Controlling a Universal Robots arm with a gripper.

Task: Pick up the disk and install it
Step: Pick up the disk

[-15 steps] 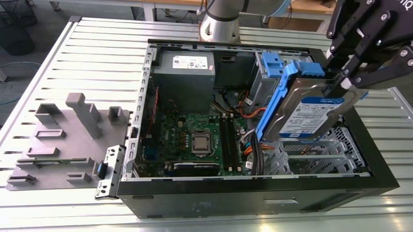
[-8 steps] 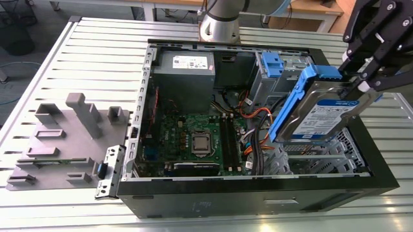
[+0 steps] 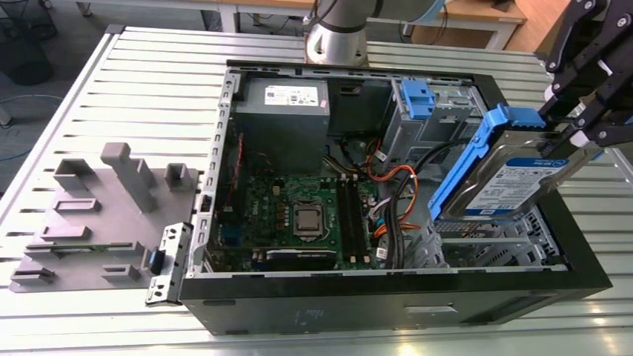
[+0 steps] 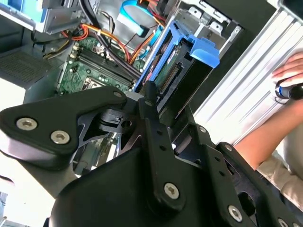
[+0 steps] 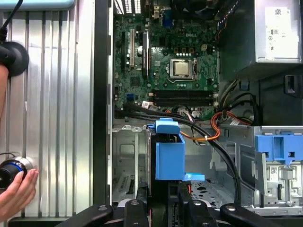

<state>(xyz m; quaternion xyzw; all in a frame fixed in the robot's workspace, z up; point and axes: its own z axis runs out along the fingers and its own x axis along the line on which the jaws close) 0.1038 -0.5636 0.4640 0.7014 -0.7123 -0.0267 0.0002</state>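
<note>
Exterior view shows the pincer [image 3: 568, 141] clamped tight on the disk [image 3: 509, 182]. The disk hangs tilted just below the pincer, over one corner of the open black computer box [image 3: 327, 304].

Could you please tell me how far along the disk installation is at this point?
Pick-up looks done: the gripper holds the disk tilted in the air over the open computer case. In hand: it hangs above the drive cage. Left: the disk is not yet seated in the cage.
</note>
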